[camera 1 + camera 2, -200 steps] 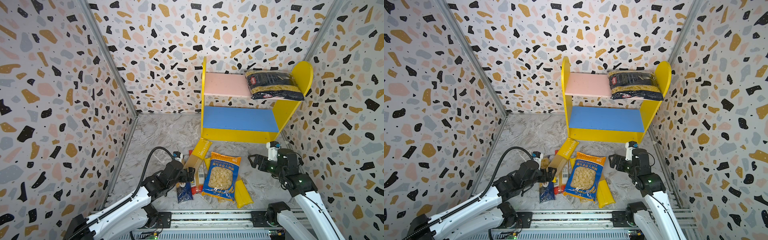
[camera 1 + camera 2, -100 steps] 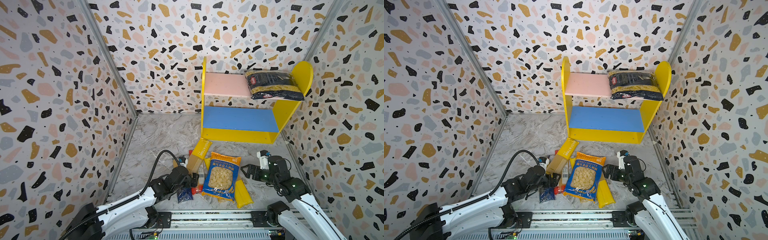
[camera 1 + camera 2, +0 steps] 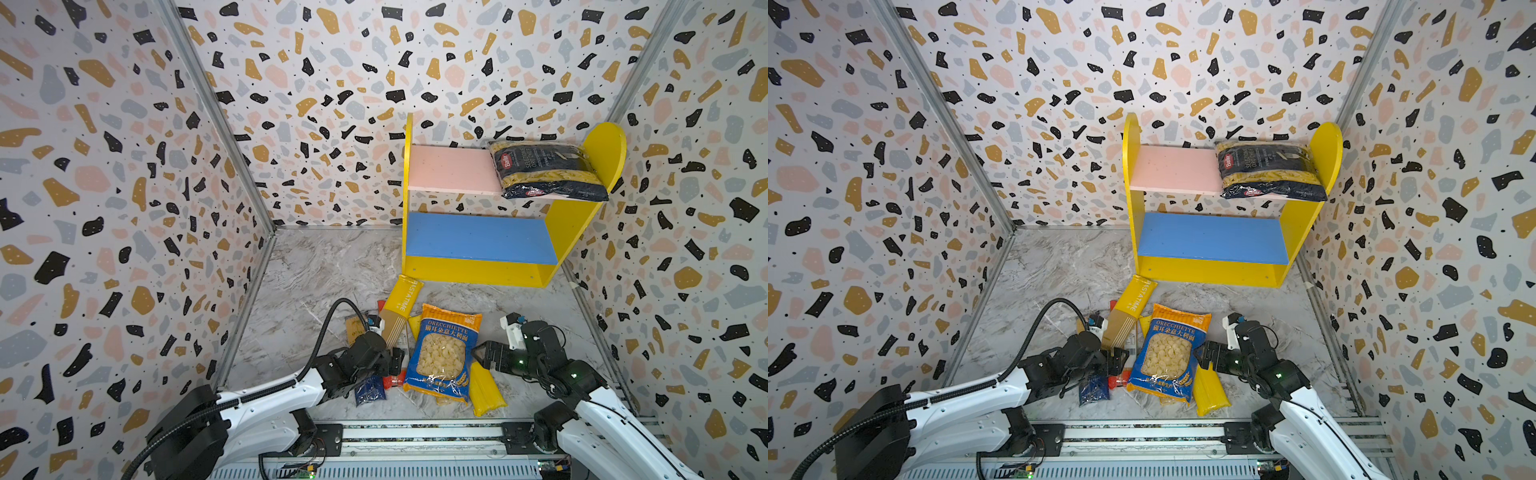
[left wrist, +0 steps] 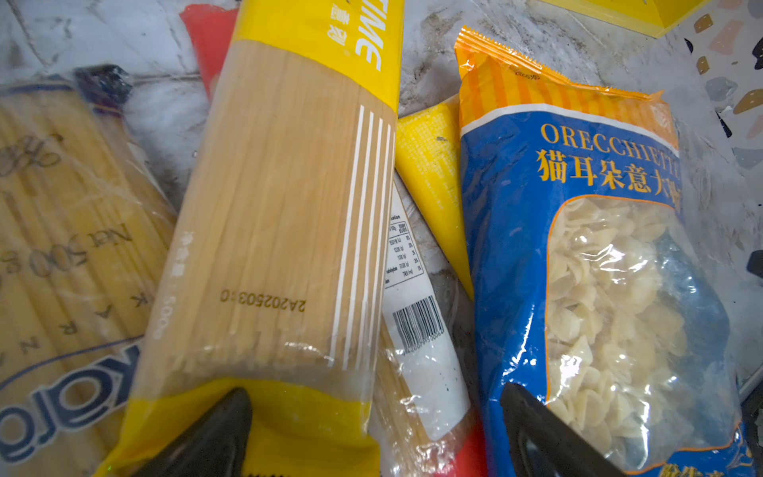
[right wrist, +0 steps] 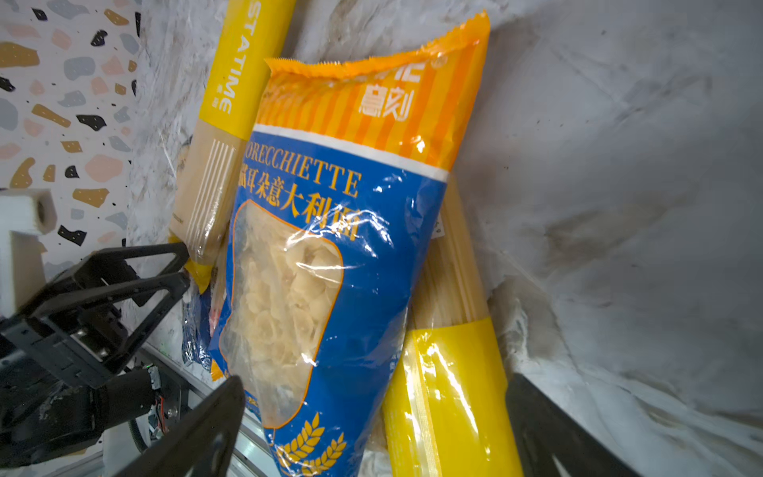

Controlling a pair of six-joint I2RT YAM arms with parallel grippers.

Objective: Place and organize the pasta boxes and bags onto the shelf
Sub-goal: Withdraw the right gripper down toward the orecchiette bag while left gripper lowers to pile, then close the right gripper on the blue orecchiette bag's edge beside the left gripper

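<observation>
The left fingers (image 4: 214, 429) stand wide apart, empty, one tip over a yellow spaghetti pack (image 4: 280, 214), the other over the orecchiette bag (image 4: 578, 268). The right fingers (image 5: 206, 425), equally spread and empty, flank that bag's near end on the counter (image 3: 316, 282) before the shelf (image 3: 478, 272).

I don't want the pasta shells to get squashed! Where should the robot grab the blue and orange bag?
Probably the orecchiette bag is best pinched by its right long edge, coming in from the right, where the open right gripper is. The bag lies flat and floppy on the pile. That edge rests raised on a yellow spaghetti pack, so a finger could likely slip underneath.
</observation>
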